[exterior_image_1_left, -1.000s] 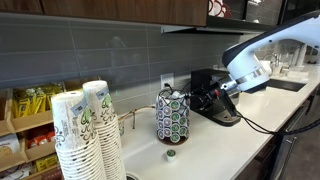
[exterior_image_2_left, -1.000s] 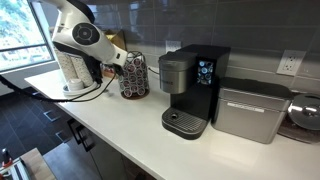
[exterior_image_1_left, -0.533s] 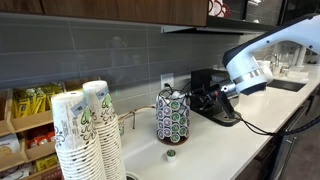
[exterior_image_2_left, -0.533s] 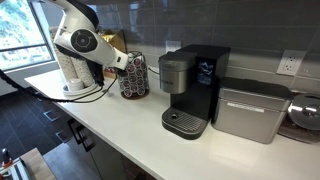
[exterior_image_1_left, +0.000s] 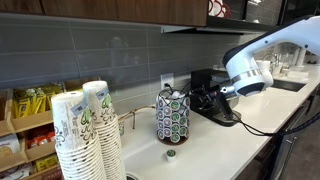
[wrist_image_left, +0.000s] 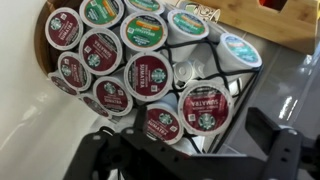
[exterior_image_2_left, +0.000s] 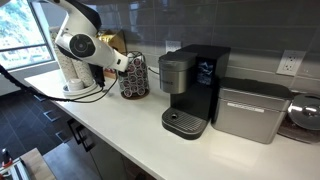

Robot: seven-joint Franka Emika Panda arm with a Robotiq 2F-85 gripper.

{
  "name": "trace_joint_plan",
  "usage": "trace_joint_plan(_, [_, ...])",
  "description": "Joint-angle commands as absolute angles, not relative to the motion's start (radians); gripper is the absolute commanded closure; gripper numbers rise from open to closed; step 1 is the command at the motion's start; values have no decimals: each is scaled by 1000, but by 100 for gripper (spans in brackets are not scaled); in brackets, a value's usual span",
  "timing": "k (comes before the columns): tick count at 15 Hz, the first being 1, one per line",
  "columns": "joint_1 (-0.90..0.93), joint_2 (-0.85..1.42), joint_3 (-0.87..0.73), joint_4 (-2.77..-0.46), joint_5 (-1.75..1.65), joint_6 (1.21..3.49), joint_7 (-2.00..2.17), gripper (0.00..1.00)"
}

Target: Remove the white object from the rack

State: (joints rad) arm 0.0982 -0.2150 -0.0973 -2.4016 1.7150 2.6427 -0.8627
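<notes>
White object point(wrist_image_left: 186, 73) faces outward in rack point(wrist_image_left: 213, 62).

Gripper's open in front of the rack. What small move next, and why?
Probably ease the gripper straight forward toward the white object. In the wrist view it sits in the rack about midway between the open fingers, not yet between them, and neighbouring pods crowd close, so advance slowly.
</notes>
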Motion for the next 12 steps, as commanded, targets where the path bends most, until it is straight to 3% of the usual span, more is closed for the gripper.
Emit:
trace_joint_plan(1, [101,-192,-95,-2388,1781,2654,-902,8])
trace_joint_plan(6, [99,-185,-98,-2383,1815,2645,-910,16])
trace_joint_plan(12, [98,-183,-99,-2376,1856,2637,-919,17])
